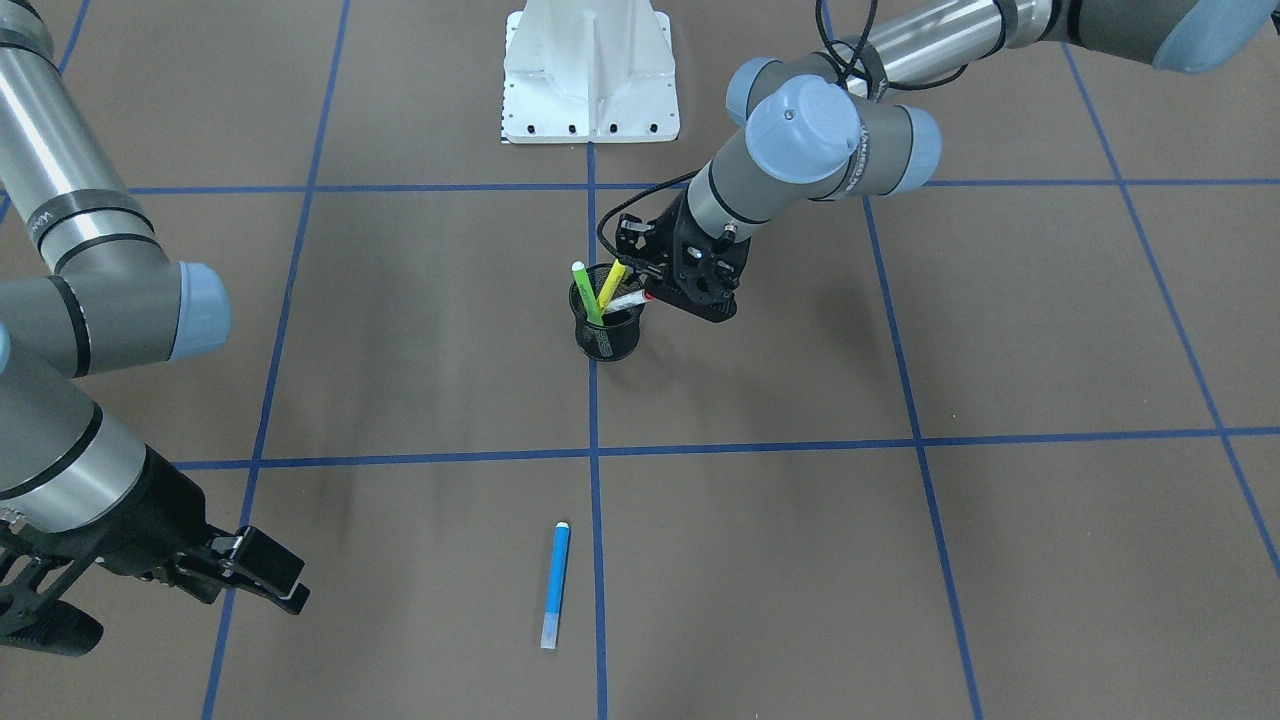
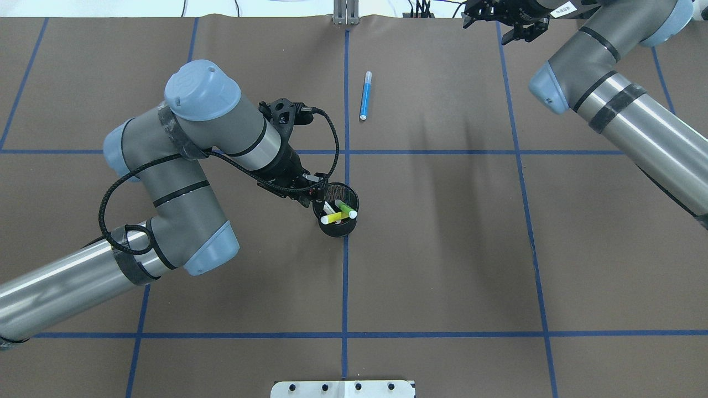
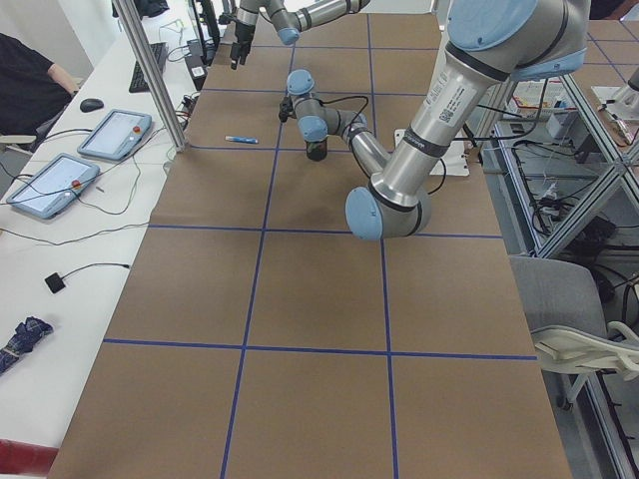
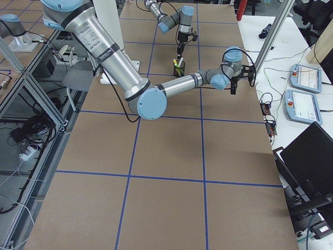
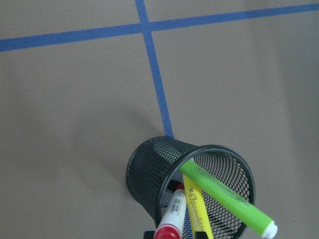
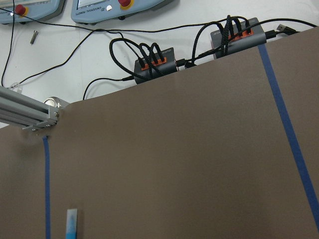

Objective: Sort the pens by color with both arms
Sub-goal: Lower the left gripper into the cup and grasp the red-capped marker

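— How do the jaws of our left gripper (image 1: 662, 292) stand?
— Drawn in close on the red end of the white marker (image 1: 628, 300). It leans in the black mesh cup (image 1: 607, 340) with the green pen (image 1: 588, 297) and yellow pen (image 1: 612, 283).
— And our right gripper (image 1: 180, 612)?
— Spread wide, holding nothing. We see the blue pen (image 1: 556, 583) flat on the table (image 1: 900, 560), well apart from the cup.

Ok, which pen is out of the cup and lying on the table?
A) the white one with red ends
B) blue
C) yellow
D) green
B: the blue pen lies flat on the table, while the green pen, yellow pen and white-barrelled pen stand in the black mesh cup.
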